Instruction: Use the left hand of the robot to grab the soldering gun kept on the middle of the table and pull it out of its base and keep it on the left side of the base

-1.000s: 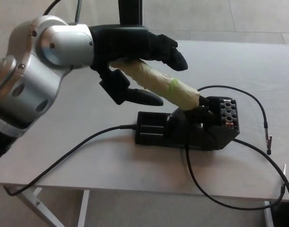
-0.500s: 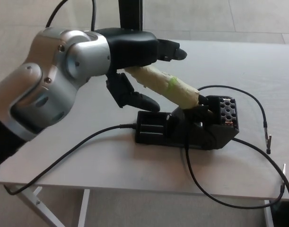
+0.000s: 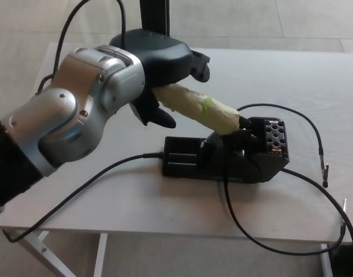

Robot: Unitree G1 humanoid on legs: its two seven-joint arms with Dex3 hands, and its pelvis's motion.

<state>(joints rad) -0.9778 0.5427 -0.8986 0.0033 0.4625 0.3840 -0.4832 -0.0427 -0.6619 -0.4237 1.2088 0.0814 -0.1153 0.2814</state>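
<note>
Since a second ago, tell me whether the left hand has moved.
Yes. The left hand is closing around the soldering gun handle, its fingers pulling back leftward, away from the base.

The left hand (image 3: 162,69) is partly open around the upper end of the soldering gun (image 3: 202,108) — thumb beneath, fingers over the top. Down and away from the hand, the gun's taped handle slopes into the black base (image 3: 222,158), its tip seated there. Black cables (image 3: 268,208) loop across the table (image 3: 315,81) beyond the base.
</note>
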